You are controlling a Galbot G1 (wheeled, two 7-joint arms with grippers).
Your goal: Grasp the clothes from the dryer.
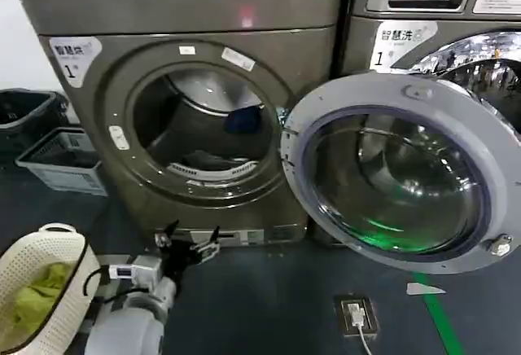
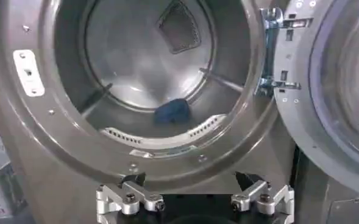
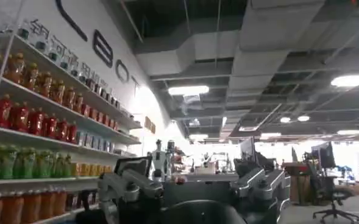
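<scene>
- At your far left on the floor sits a white basket with yellow-green cloth in it, and behind it, against the wall, a grey crate and a darker bin.
- Your left gripper hangs low in front of the dryer, just below the round opening and short of it, pointing toward the machine. Through its wrist camera you see the two fingers spread wide apart with nothing between them.
- The clothes you are after are a dark blue bundle lying inside the drum. From the wrist camera it rests on the drum floor near the back, just beyond the perforated front lip, roughly centred above the gap between your fingers. It is well apart from the gripper, deeper in and higher.
- The dryer door stands swung fully open to the right, its glass facing you, hinged at the opening's right edge.
- A floor socket with a cable sits below the door.
- Your right gripper is held away from the machine, looking out at a room with shelves of bottles; its fingers are spread, empty.
</scene>
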